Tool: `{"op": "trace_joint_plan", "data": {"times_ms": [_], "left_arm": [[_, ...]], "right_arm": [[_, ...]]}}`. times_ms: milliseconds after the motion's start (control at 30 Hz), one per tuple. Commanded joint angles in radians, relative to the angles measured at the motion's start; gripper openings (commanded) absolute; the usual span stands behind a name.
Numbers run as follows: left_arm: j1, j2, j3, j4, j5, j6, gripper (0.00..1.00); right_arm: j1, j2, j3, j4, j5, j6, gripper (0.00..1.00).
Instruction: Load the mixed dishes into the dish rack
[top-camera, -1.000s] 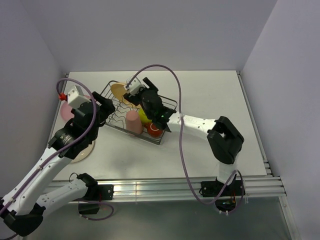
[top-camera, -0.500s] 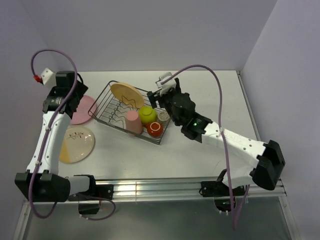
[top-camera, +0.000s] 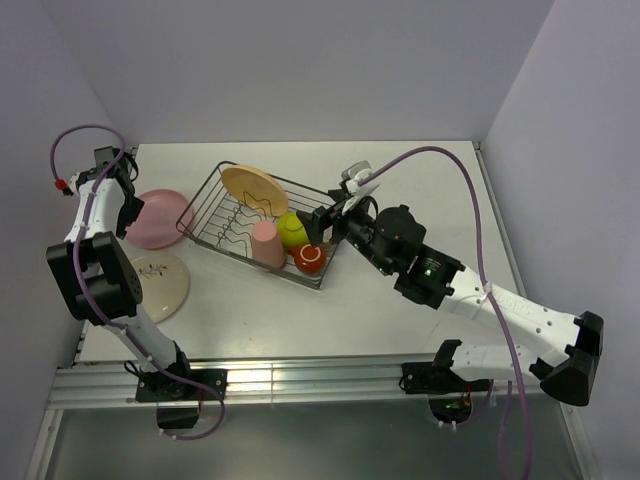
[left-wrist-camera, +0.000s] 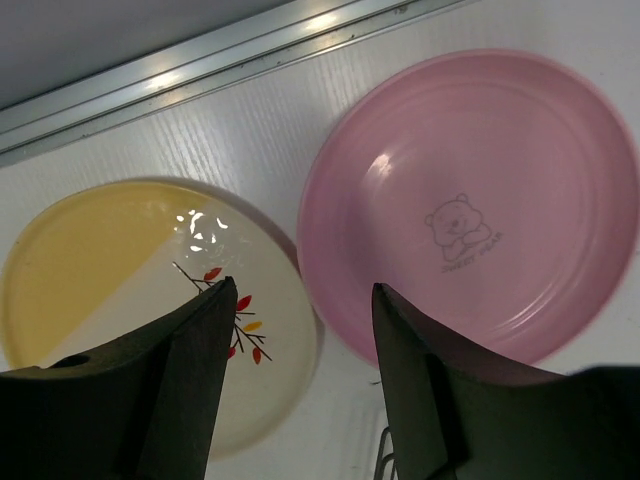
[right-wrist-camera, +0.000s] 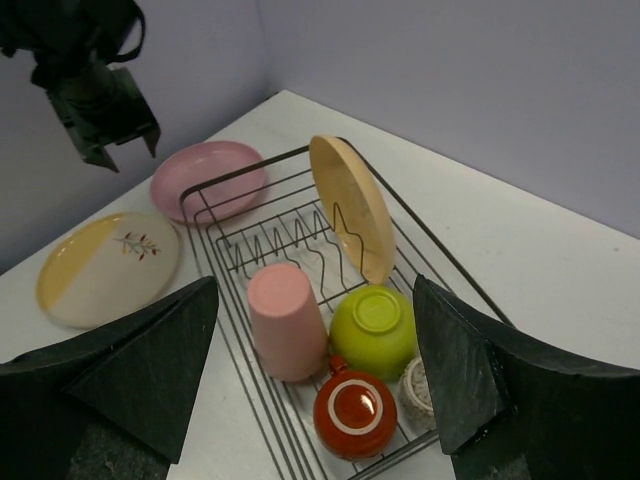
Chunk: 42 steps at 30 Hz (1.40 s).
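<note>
The dish rack (top-camera: 209, 196) holds a tan-orange plate (top-camera: 254, 188) on edge, an upturned salmon-pink tumbler (top-camera: 267, 243), a lime-green bowl (top-camera: 292, 230) and a red mug (top-camera: 310, 258). A grey-beige cup (right-wrist-camera: 418, 388) sits at its right end, behind the red mug. The pink plate (left-wrist-camera: 470, 200) and the cream plate (left-wrist-camera: 150, 300) lie flat on the table, left of the rack. My left gripper (left-wrist-camera: 302, 290) hangs open and empty above the gap between these two plates. My right gripper (right-wrist-camera: 315, 290) is open and empty, above the rack's right end (top-camera: 335, 225).
The left wall stands close behind the left arm (top-camera: 95, 215). An aluminium rail (left-wrist-camera: 200, 70) runs along the table's edge beside the plates. A purple cable (top-camera: 440, 160) arcs over the right arm. White tabletop (top-camera: 420, 190) lies right of the rack.
The left arm has swung to the far left and now hangs over the pink and cream plates. The right arm has drawn back from over the rack toward the right.
</note>
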Motion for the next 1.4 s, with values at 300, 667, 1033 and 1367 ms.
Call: {"op": "trace_joint_plan", "data": {"times_ms": [300,667,1033,1367], "left_arm": [[0.009,0.078,0.025,-0.051,-0.126,-0.042,0.61],[0.02,0.141,-0.004,0.075,-0.078,-0.022,0.56],[0.022,0.155,-0.111,0.228,-0.073,0.016,0.57],[0.022,0.248,-0.133,0.3,-0.095,0.039,0.29]], "right_arm": [[0.018,-0.073,-0.055,0.009,-0.03,0.028,0.86],[0.019,-0.118,-0.1,0.032,-0.055,0.007,0.86],[0.019,-0.153,-0.117,0.037,-0.062,0.001,0.86],[0.019,-0.185,-0.129,0.043,-0.059,0.018,0.86]]}}
